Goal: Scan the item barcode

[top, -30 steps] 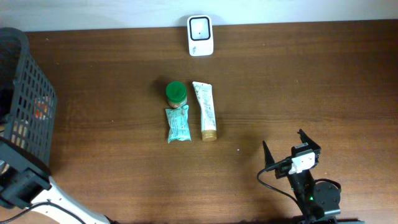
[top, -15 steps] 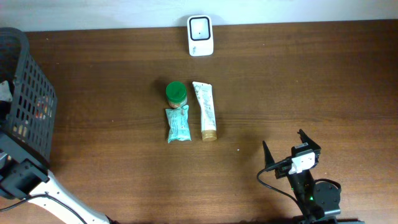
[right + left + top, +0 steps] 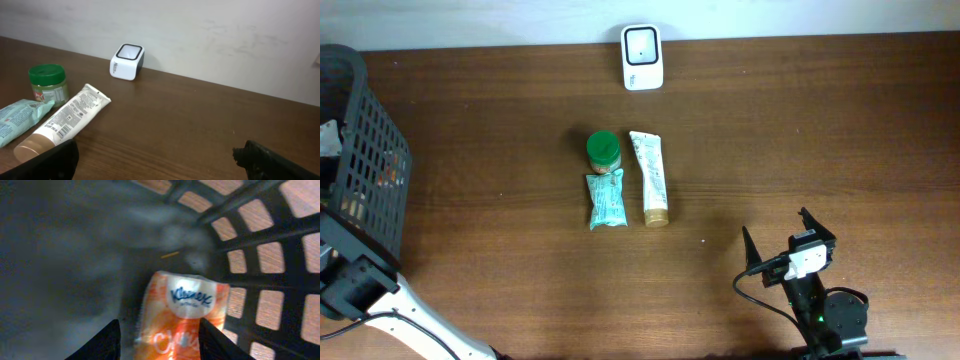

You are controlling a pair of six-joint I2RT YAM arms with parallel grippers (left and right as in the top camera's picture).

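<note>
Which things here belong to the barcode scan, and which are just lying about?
Likely in play: Kleenex pack, flanked by the left gripper inside the black basket; white scanner.
Lying about for now: green-lidded jar, teal packet, tube, grouped together; right gripper, open and idle.

Orange Kleenex pack (image 3: 182, 320), label up, in basket (image 3: 270, 286)

The bench (image 3: 820, 130) is dark wood, grained, with a low sheen. The basket (image 3: 375, 170) is matt black plastic lattice. The tissue pack (image 3: 185, 310) wears glossy orange-and-white film. The scanner (image 3: 642, 45) is smooth white plastic; the tube (image 3: 650, 175) glossy plastic; the pouch (image 3: 606, 200) crinkled teal film.
</note>
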